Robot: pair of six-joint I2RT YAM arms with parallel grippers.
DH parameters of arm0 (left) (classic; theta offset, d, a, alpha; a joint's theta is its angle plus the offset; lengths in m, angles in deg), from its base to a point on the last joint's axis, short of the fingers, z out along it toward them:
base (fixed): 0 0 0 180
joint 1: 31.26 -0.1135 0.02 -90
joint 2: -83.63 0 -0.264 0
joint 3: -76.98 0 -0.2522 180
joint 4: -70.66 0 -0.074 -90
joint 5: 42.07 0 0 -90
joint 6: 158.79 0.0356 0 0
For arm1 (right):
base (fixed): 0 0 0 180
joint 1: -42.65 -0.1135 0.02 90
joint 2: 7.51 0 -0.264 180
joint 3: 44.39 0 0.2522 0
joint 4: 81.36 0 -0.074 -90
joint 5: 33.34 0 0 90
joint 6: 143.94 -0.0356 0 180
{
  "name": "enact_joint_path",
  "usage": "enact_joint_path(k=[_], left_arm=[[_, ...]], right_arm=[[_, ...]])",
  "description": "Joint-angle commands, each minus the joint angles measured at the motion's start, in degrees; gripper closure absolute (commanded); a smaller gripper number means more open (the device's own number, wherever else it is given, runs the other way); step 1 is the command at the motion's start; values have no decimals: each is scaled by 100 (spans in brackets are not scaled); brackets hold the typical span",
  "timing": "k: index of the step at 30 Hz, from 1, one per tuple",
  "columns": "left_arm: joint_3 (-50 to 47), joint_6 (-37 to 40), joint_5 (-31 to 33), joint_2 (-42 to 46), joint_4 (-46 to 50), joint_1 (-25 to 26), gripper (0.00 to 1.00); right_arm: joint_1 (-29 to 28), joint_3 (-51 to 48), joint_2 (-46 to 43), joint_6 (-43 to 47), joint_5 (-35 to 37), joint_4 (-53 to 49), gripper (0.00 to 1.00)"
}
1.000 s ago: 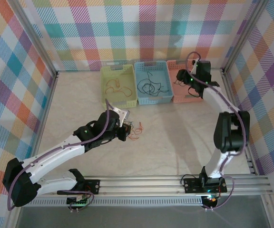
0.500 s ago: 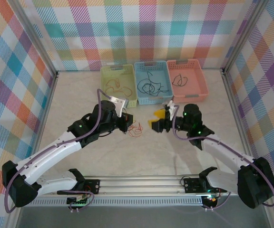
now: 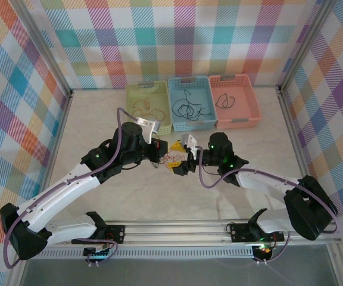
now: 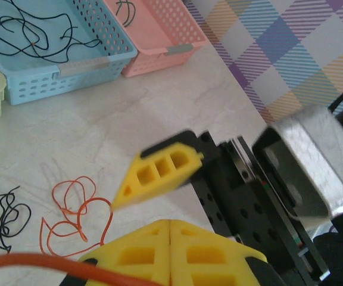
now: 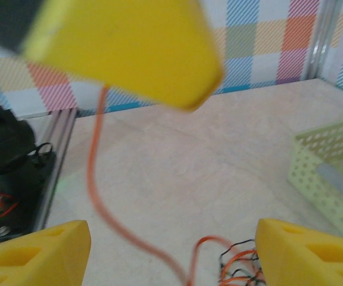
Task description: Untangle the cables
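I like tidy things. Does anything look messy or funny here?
Yes. The orange and black cables lie knotted on the table, outside the baskets, and the left gripper pinches one orange strand up from the knot.

Tangle of thin orange-red and black cables (image 3: pixel 169 159) lies between left gripper (image 3: pixel 159 156) and right gripper (image 3: pixel 175 157), apparently touching only the left one.
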Motion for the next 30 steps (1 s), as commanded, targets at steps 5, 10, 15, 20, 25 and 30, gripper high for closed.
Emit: enact_joint_path(k=[5,10,15,20,25,30], left_arm=[[209,-137,-174,179,134,-66,100],[226,-145,138,246,210,-69,53],[26,-76,1018,370,414,-99,13],[-378,-161,1108,164,396,-371,10],[-845,-349,930,-85,128,-719,17],[-1125,-455,1012,-109,28,-1073,18]], right_arm=[[-61,505,274,30,327,529,69],[51,17,-358,-337,1151,865,100],[480,-157,-1381,-693,1722,-33,100],[846,-108,-2035,-1047,1925,-795,100],[888,526,-1778,-1298,1910,-2315,87],[888,1190,-551,-1936,1127,-3571,54]])
